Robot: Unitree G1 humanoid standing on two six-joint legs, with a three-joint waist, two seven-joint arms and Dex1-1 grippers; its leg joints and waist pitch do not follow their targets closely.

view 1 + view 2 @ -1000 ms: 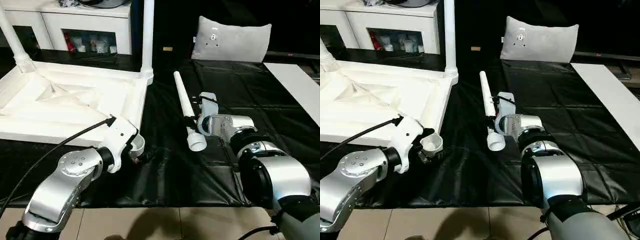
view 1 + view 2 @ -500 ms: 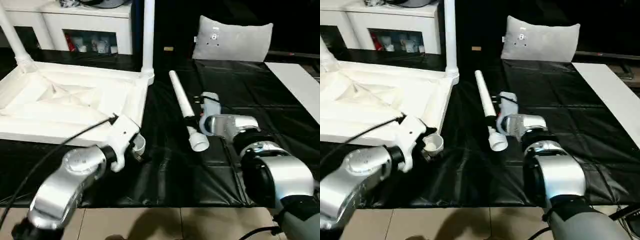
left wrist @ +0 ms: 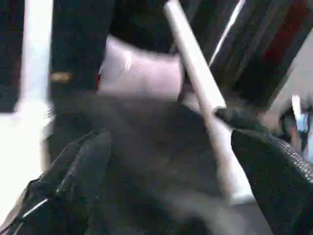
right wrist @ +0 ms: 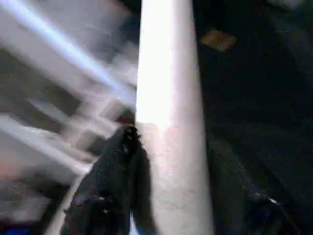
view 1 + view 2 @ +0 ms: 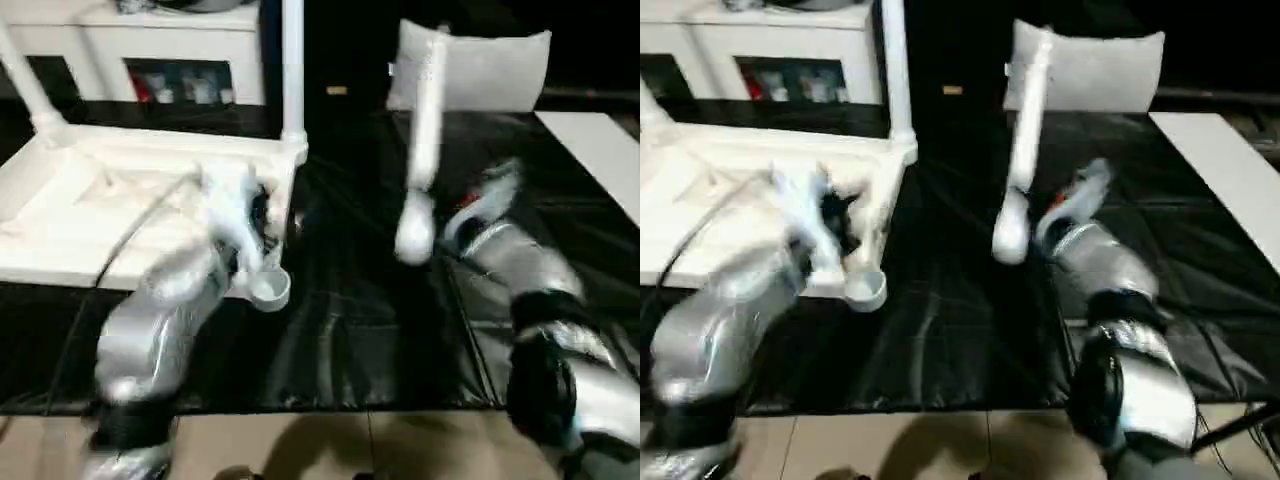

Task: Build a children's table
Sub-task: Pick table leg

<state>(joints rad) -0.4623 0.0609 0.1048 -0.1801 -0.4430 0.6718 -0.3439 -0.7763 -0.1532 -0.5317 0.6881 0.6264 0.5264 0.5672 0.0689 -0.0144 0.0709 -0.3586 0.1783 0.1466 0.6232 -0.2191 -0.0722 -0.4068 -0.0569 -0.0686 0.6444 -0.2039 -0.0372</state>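
The white table top (image 5: 90,215) lies upside down on the left, ribbed side up. Two legs stand upright in its far sockets, one at the far left (image 5: 28,88) and one at the far right corner (image 5: 292,70). The empty near-right corner socket (image 5: 268,290) sits just below my left gripper (image 5: 260,215), which is open with nothing between its black fingers (image 3: 93,161). My right gripper (image 5: 445,212) is shut on a third leg (image 5: 425,130), held off the mat almost upright with its thick end down. In the right wrist view a black finger (image 4: 115,171) presses against that leg (image 4: 168,98).
A black mat (image 5: 350,330) covers the floor, with tiles along its near edge. The white cabinet with glass doors (image 5: 150,50) stands behind the table top. A grey cushion (image 5: 495,70) leans at the back and a white board (image 5: 600,150) lies at the right.
My right gripper has lifted the leg off the mat and swung it from lying flat to nearly upright. My left arm has risen away from the table top's near-right corner.
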